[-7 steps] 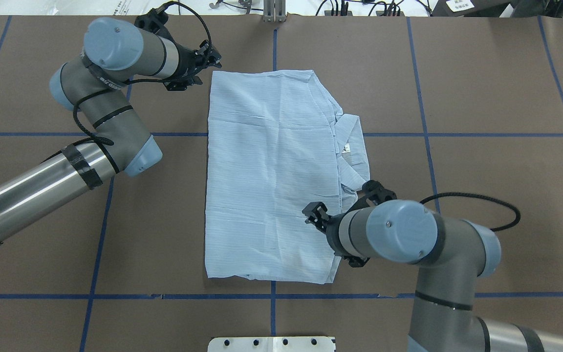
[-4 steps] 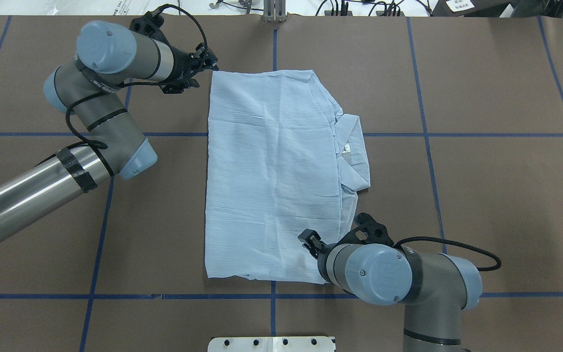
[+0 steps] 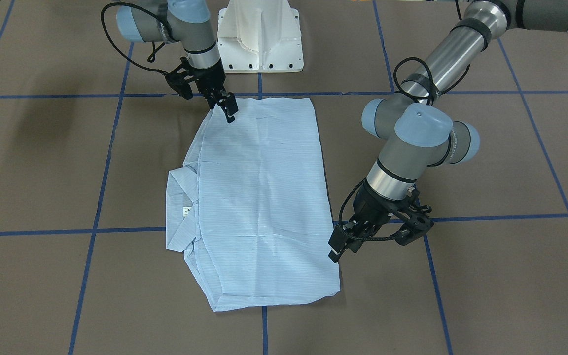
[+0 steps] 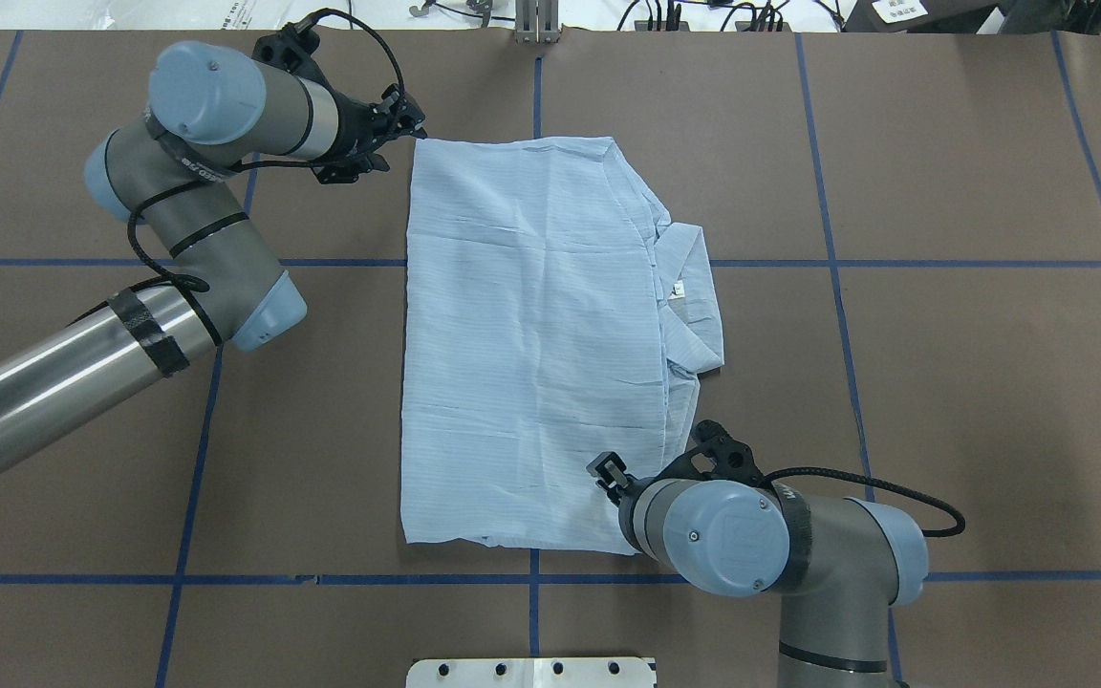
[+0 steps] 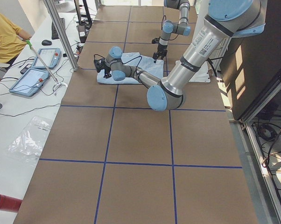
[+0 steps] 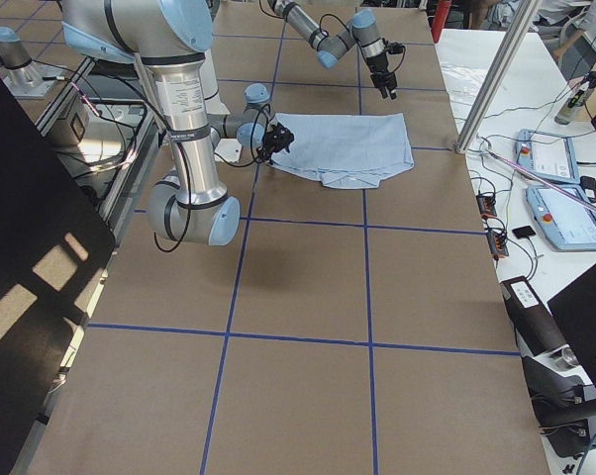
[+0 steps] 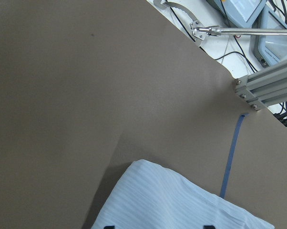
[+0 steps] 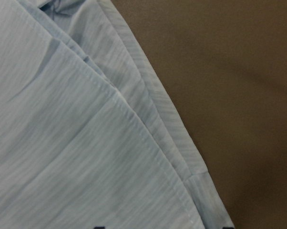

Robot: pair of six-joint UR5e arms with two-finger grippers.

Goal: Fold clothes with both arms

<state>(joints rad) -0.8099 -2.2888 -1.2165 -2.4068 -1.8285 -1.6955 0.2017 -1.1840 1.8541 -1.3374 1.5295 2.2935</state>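
The light blue shirt [image 4: 531,354] is lying folded into a tall rectangle mid-bench [image 4: 942,382]. Its long axis is running top to bottom in the overhead view, with the collar [image 4: 689,296] poking out at its right edge. The left tool [image 4: 405,122], jaws apart, is hovering just off the shirt's upper left corner. The right tool [image 4: 610,475], also apart, is sitting over the lower right corner. The tools are standing at diagonal corners, each nearest its own end, likely for a pinch.

right pincer [image 4: 607,471] drew back to the shirt's [image 4: 531,344] near corner.
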